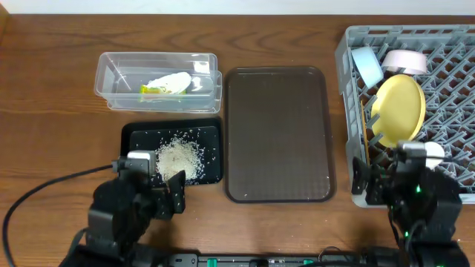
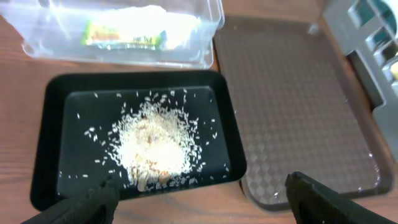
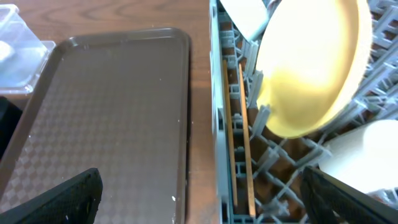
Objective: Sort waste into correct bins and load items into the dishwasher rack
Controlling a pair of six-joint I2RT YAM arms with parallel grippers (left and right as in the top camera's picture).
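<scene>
Wooden surface (image 1: 44,89) carries it all. Left tool (image 2: 202,186) and right tool (image 3: 200,180) both gape apart, empty. Yellow plate (image 1: 401,107) leans tilted among the dishwasher rack (image 1: 453,74) pegs: stiff, slick, likely best pinched at its rim. Chopsticks (image 3: 246,143) lie along the rack wall just beside it, crowding that side; brown serving tray (image 1: 278,133) adjoins.

the overhead camera looks straight down from high above the brown serving tray (image 1: 278,133), taking in the whole table (image 1: 44,89). the left wrist camera sits close, tilted down over the black tray (image 2: 42,162) left of that serving tray. the right wrist camera, equally close, covers the edge of the grey rack (image 3: 217,124) right of it. all three share the serving tray.
</scene>
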